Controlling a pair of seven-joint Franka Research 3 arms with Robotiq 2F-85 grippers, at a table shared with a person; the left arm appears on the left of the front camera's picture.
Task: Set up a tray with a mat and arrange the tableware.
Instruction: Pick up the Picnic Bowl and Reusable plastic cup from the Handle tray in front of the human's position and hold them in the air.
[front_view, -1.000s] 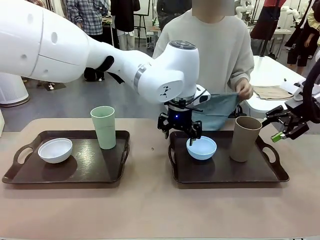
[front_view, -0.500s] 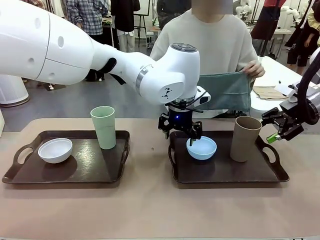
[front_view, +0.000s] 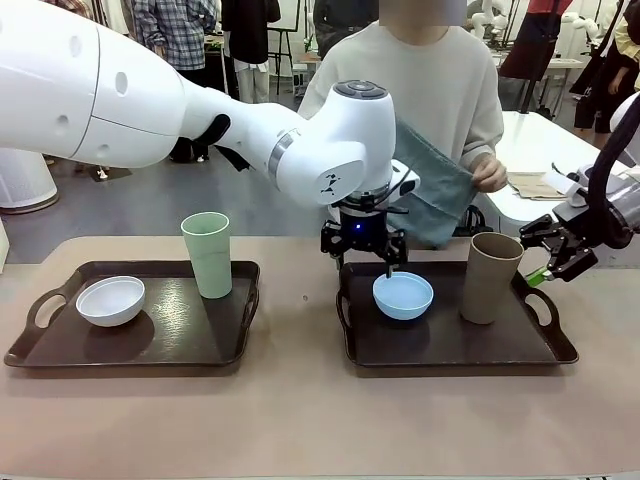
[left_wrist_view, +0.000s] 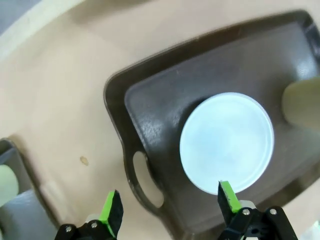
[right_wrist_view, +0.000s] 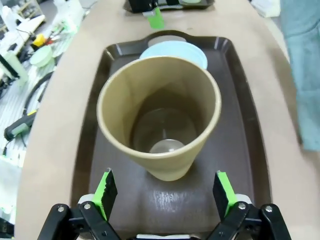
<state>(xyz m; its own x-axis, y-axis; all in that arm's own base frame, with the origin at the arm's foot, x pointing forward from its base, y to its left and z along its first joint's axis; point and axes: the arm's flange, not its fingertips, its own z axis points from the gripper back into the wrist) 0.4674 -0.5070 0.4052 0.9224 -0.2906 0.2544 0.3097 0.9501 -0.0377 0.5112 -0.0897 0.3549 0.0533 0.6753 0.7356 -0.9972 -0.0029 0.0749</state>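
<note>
The light blue bowl (front_view: 403, 295) and the tan-brown tumbler (front_view: 490, 277) stand on the right dark tray (front_view: 450, 345). My left gripper (front_view: 365, 255) hangs open just above the bowl's far left rim, holding nothing. In the left wrist view the bowl (left_wrist_view: 227, 142) lies ahead of the open gripper (left_wrist_view: 169, 205). My right gripper (front_view: 555, 262) is open, right of the tumbler. Its wrist view looks into the tumbler (right_wrist_view: 160, 115) over the spread gripper (right_wrist_view: 165, 192). The white bowl (front_view: 110, 300) and pale green tumbler (front_view: 208, 253) stand on the left tray (front_view: 130, 345). A person holds a teal mat (front_view: 435, 195) behind.
The person stands at the far side of the table, one hand (front_view: 488, 177) gripping the mat above the right tray's back edge. A strip of bare tabletop (front_view: 300, 300) separates the two trays. Another white table with a beige cloth (front_view: 545, 185) stands behind right.
My left gripper has shifted slightly over the blue bowl's rim. My right gripper has edged left toward the tan tumbler. The person raised the mat spread out, then lowered one end.
</note>
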